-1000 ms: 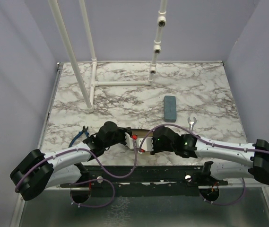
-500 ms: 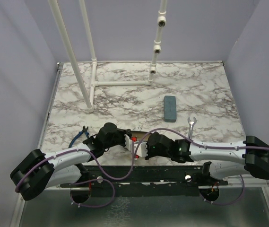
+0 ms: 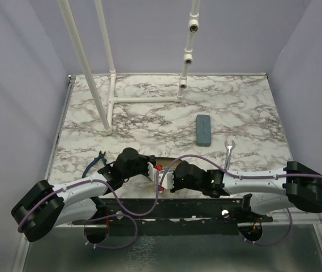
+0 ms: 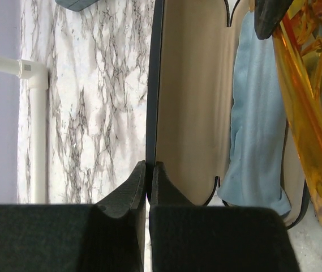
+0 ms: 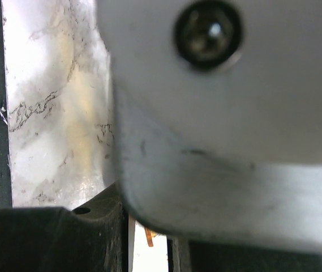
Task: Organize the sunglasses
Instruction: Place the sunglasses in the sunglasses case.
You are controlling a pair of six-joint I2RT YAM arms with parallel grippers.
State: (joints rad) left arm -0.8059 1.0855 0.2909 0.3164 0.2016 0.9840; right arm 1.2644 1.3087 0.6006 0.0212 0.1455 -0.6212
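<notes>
In the left wrist view an open black case [image 4: 189,102] shows its beige inside, with a light blue cloth [image 4: 257,113] in it. My left gripper [image 4: 148,175] is shut on the thin dark rim of the case's lid. The translucent yellow-orange sunglasses [image 4: 305,124] lie over the case's right side, with a dark fingertip [image 4: 271,17] of the right gripper on their top. In the top view both grippers meet near the table's front edge, the left gripper [image 3: 152,169] beside the right gripper [image 3: 166,180]. A sliver of the orange sunglasses frame [image 5: 149,235] shows between the fingers of my right gripper [image 5: 148,242].
A blue-grey oblong case [image 3: 204,129] lies at mid right, and a small wrench [image 3: 228,148] sits just in front of it. Blue-handled pliers [image 3: 98,160] lie at the left. A white pipe frame [image 3: 111,96] stands at the back. A pale housing [image 5: 228,113] blocks most of the right wrist view.
My right arm has slid left, bringing its gripper closer to the left gripper over the open case. The left arm has barely moved.
</notes>
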